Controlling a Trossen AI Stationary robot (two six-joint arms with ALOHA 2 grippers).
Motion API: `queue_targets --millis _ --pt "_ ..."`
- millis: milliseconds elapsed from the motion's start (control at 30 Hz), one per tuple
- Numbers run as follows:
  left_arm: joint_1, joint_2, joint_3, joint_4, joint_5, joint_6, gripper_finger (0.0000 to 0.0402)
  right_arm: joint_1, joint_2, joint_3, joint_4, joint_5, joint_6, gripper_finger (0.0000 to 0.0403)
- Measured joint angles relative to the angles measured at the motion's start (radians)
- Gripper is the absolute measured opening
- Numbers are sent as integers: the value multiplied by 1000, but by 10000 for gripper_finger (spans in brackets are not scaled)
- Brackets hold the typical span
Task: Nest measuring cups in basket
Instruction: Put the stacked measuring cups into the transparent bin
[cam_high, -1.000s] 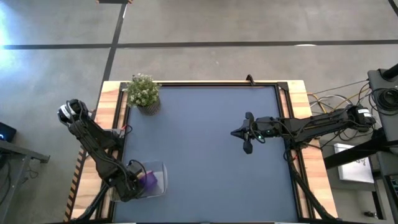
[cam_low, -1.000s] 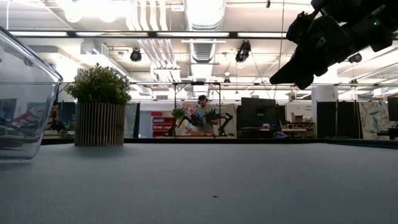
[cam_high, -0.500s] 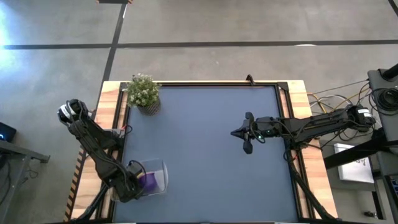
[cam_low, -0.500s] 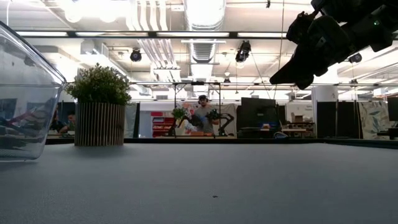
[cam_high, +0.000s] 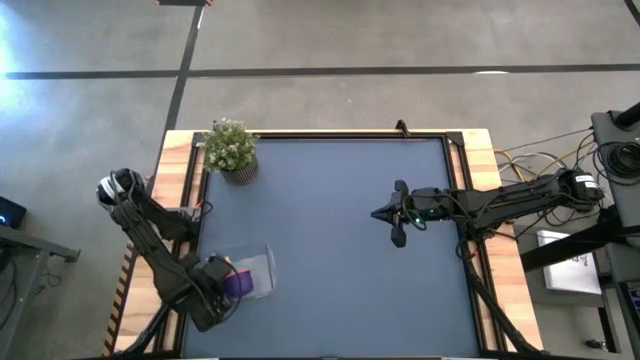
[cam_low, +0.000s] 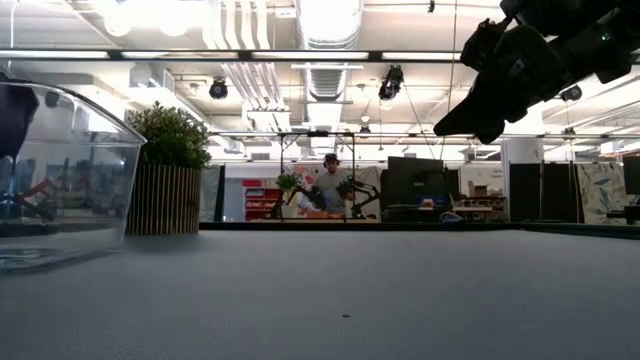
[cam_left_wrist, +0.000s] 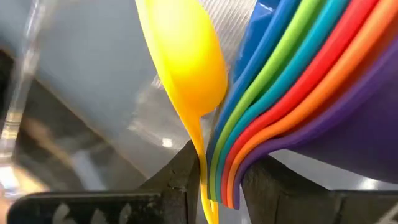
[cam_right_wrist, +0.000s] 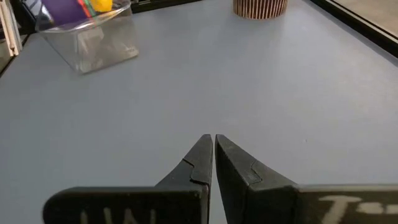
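Note:
The measuring cups (cam_left_wrist: 292, 93) are nested in one stack: purple, orange, red, light blue, green and blue, with a yellow cup (cam_left_wrist: 183, 56) loose beside them. They sit in the clear basket (cam_high: 262, 270) at the table's near left, with my left gripper (cam_left_wrist: 217, 168) shut on their handles. The basket (cam_right_wrist: 93, 37) stands tilted, one lower edge on the table. My right gripper (cam_high: 376, 213) hangs shut above the table's middle right, touching nothing. My left gripper pinches the bundled handles of the cups (cam_left_wrist: 227, 180) between its two fingers, the yellow cup's handle (cam_left_wrist: 200, 155) among them. The fingers come from above, pointing down into the basket. Whether the basket's clear wall is also between the fingers, I cannot tell.
A small potted plant (cam_high: 231, 148) in a ribbed pot stands at the far left corner. The blue table top (cam_high: 330, 260) lies bare between the basket and my right arm. A raised rim (cam_high: 330, 133) runs round the table.
My left gripper has risen with the stack of cups. The basket has come along: it has shifted a little toward the table's right and far side and now stands tilted. My right arm has kept still.

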Motion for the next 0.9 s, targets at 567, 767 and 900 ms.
queue_targets --millis 567,767,900 --pt "44 536 318 -428 -62 371 69 0 0 0 0 0 -1 9" --pt "40 493 313 -366 -116 265 69 0 0 0 5 1 -10 9" --pt "47 444 298 -364 -185 196 68 0 0 0 5 0 -10 9"
